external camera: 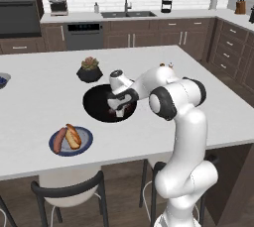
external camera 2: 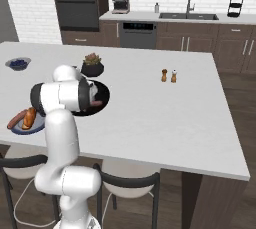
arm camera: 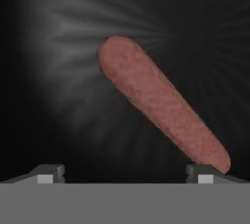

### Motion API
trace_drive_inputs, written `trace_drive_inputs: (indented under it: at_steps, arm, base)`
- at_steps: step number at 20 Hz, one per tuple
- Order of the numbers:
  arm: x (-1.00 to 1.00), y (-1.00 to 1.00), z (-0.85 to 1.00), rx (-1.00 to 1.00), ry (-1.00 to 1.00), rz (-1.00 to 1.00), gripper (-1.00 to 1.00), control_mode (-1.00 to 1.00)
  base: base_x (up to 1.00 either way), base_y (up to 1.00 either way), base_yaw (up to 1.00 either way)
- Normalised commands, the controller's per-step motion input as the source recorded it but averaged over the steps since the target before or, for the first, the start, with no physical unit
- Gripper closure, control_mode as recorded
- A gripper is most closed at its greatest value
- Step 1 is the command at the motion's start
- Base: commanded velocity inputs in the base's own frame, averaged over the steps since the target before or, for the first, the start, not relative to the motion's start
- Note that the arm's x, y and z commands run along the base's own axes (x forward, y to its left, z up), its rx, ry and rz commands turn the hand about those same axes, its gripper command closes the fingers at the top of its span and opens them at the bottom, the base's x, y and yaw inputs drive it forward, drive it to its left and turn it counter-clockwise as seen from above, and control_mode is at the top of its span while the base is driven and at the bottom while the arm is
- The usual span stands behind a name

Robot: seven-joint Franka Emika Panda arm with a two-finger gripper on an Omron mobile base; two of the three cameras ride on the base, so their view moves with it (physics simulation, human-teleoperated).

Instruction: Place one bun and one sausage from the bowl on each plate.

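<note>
Left base view, from the left: a blue-rimmed plate (external camera: 70, 141) near the counter's (external camera: 44, 97) front edge carries a bun (external camera: 74, 136) and a sausage (external camera: 60, 140) side by side. To its right sits the black bowl (external camera: 95, 103), with a potted succulent (external camera: 90, 69) just behind it. The gripper (external camera: 118, 112) hangs low inside the bowl. In the hand view the jaws stand wide and empty; a sausage (arm camera: 158, 100) lies slantwise on the bowl floor (arm camera: 58, 71), one end just beside one fingertip (arm camera: 204, 173), the other fingertip (arm camera: 48, 173) well clear.
</note>
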Motion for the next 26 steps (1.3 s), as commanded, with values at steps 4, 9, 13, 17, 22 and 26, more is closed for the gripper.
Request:
trace_drive_inputs:
  at_steps: [4,9,13,17,22,26]
  arm:
    - [0.42,0.37,-0.04,0.0,0.0,0.09,-1.0,-1.0]
    - [0.46,0.48,-0.01,0.0,0.0,0.04,-1.0,-1.0]
    - [0.54,0.27,-0.2,0.0,0.08,0.01,-1.0,-1.0]
    - [0.1,0.0,-0.35,0.0,0.18,0.0,-1.0,-1.0]
    - [0.0,-0.2,-0.23,0.0,0.14,-0.06,-1.0,-1.0]
    - [0.0,-0.19,-0.44,0.0,0.16,-0.04,1.0,-1.0]
  base:
    - [0.0,0.0,0.0]
    - [0.0,0.0,0.0]
    - [0.0,0.0,0.0]
    - [0.0,0.0,0.0]
    - [0.0,0.0,0.0]
    - [0.0,0.0,0.0]
